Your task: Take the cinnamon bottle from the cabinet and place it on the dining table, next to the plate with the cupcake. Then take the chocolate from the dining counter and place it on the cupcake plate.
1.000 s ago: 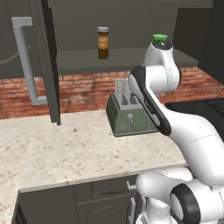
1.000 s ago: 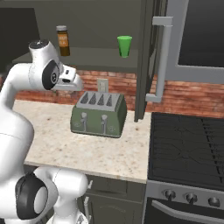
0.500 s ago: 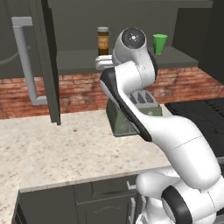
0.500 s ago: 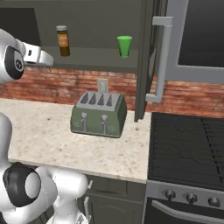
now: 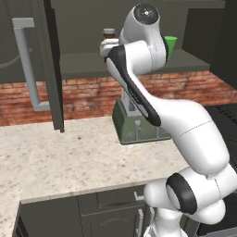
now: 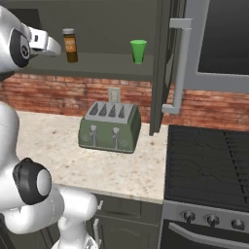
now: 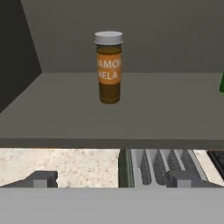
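Barely started tbh: bottle (image 7: 108, 67) sits upright on the cabinet (image 7: 131, 109) shelf, untouched. Gripper (image 7: 111, 178) is lined up w/ it but well short, fingers wide apart, nothing held. Grab, carry to table, then the whole chocolate bit = all left

Left base view: arm hides most of cinnamon bottle (image 5: 109, 33), only lid and top visible; also covers part of green cup (image 5: 171, 45) and toaster (image 5: 134, 127). Hand view: cup (image 7: 222, 83) cut by right edge, bottle label partly readable.
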Available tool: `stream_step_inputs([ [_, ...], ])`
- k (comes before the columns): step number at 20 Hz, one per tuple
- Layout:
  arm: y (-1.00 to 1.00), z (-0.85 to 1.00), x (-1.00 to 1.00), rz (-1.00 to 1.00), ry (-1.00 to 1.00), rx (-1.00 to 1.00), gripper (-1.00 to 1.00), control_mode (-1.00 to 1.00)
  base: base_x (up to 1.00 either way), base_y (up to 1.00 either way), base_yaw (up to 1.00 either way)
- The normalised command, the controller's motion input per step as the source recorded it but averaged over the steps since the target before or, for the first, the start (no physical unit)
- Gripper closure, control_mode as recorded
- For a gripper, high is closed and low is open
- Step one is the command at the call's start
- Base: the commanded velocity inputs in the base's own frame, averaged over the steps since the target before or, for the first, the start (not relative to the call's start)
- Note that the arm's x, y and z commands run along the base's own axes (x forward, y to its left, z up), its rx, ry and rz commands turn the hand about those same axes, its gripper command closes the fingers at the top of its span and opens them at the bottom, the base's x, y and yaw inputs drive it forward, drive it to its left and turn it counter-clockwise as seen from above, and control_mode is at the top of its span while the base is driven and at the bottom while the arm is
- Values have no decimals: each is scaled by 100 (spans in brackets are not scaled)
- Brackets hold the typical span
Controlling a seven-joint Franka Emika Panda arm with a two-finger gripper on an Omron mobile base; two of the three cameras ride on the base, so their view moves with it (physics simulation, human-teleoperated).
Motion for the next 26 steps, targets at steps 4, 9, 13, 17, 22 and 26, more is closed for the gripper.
stream_step_inputs([
  [4,-23,-8,47,20,-8,0,-100,-100,0,0,0],
  [9,-3,-24,60,8,-10,0,-100,-100,0,0,0],
  [13,1,-10,52,3,-12,0,-100,-100,0,0,0],
  [17,1,-5,51,4,-3,0,-100,-100,0,0,0],
  [22,0,-1,25,0,0,0,-100,-100,0,0,0],
  [26,16,0,28,0,0,0,-100,-100,0,0,0],
])
